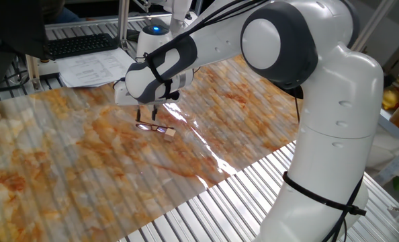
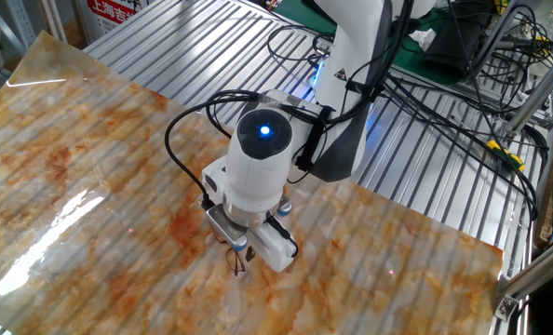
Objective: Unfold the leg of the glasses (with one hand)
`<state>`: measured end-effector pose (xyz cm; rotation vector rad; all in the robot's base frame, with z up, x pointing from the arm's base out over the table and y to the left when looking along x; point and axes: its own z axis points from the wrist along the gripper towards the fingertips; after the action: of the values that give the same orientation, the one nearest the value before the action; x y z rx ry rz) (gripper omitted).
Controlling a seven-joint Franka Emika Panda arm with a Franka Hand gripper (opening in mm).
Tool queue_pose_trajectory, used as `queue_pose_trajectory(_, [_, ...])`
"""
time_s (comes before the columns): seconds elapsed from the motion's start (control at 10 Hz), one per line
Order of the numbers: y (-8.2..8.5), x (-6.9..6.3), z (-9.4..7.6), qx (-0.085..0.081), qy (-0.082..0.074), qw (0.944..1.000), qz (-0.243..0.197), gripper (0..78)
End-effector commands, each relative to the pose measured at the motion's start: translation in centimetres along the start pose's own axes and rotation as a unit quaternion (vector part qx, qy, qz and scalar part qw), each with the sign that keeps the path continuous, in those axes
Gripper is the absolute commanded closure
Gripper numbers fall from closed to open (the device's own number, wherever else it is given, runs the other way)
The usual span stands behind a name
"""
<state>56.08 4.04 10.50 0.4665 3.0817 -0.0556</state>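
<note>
Marbled orange-and-grey surface [image 1: 65, 148] carries the small dark wire-framed glasses [image 1: 151, 127], lying directly under the white robot gripper [image 1: 148, 113], whose fingers hang slightly parted, holding nothing.

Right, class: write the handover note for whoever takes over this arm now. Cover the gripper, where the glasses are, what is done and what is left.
Gripper: hovers just above the glasses, holding nothing; the fingers show a small gap, but open or shut is hard to tell.
Glasses: flat on the marbled table, beside a small wooden cube.
The other fixed view: the gripper hides most of the glasses.
Done: cannot tell whether the leg has been unfolded; it is too thin to make out.
Left: check the leg, and unfold it if still folded.
</note>
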Motion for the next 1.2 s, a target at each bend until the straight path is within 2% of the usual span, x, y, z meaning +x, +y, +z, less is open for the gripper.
queue_pose_trajectory(0.1, [0.2,-0.5,-0.2,0.002,0.002,0.9999,-0.013,0.1])
queue_pose_trajectory(0.6, [0.2,-0.5,-0.2,0.002,0.002,0.9999,-0.013,0.1])
queue_pose_trajectory(0.7, [1.0,-1.7,1.3,0.003,0.025,0.9942,-0.105,0.1])
queue_pose_trajectory(1.2, [1.0,-1.7,1.3,0.003,0.027,0.9915,-0.127,0.1])
